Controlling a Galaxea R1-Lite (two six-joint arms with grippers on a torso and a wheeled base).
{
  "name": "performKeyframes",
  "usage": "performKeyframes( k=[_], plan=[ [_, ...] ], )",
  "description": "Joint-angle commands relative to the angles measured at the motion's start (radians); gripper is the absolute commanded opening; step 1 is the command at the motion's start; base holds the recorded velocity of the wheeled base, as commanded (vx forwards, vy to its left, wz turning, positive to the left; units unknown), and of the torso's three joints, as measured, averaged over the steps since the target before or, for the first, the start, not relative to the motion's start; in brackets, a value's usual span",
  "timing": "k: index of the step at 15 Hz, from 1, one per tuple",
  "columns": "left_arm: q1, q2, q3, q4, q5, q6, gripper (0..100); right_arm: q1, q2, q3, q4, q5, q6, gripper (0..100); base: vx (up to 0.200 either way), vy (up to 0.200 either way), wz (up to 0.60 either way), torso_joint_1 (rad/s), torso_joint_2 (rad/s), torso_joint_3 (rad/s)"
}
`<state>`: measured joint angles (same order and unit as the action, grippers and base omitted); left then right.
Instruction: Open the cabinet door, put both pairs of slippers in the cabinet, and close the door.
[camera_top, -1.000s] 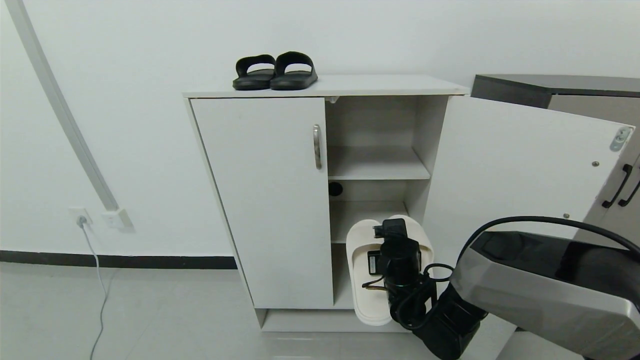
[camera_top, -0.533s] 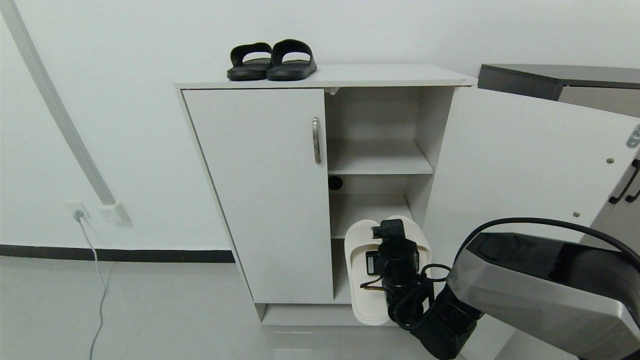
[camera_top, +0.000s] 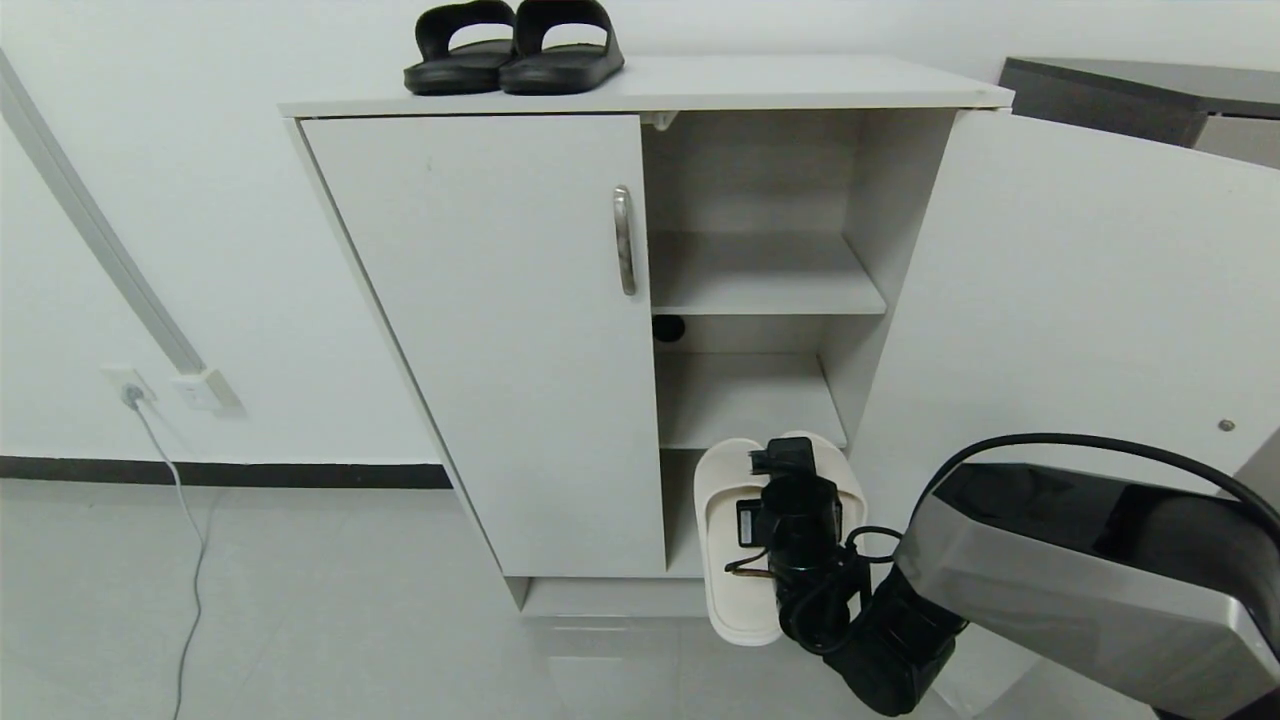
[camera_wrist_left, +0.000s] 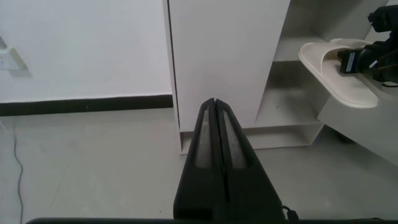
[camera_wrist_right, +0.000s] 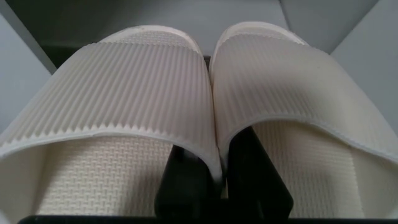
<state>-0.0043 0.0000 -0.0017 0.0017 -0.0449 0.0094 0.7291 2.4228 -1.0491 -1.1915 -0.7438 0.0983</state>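
White wall (camera_top: 200, 200); the cabinet (camera_top: 480, 330) looms nearer now.
My right gripper (camera_top: 778, 470) clamps the white slippers (camera_top: 728, 570) before its lower opening, ready to place.

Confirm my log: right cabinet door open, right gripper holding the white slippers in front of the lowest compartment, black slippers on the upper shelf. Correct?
Not quite. The black slippers are not inside; the head view shows them on top of the cabinet. The rest holds: right door open, right gripper holding the white slippers in front of the lowest compartment.
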Motion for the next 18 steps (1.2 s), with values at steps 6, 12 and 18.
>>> performKeyframes(
  k=[6, 12, 18],
  plan=[
    [0.000, 0.002, 0.000, 0.000, 0.000, -0.002, 0, 0.004, 0.044, -0.015, -0.057, 0.001, -0.006, 0, 0.000, 0.000, 0.00, 0.002, 0.00, -0.035],
    [0.000, 0.002, 0.000, 0.000, 0.000, -0.002, 0, 0.004, 0.045, -0.014, -0.142, 0.001, -0.035, 0, 0.000, 0.000, 0.00, 0.000, 0.00, 0.000],
    [0.000, 0.002, 0.000, 0.000, 0.000, -0.002, 0, 0.004, 0.048, -0.014, -0.155, 0.001, -0.043, 0, 0.000, 0.000, 0.00, 0.000, 0.00, 0.000]
  ],
)
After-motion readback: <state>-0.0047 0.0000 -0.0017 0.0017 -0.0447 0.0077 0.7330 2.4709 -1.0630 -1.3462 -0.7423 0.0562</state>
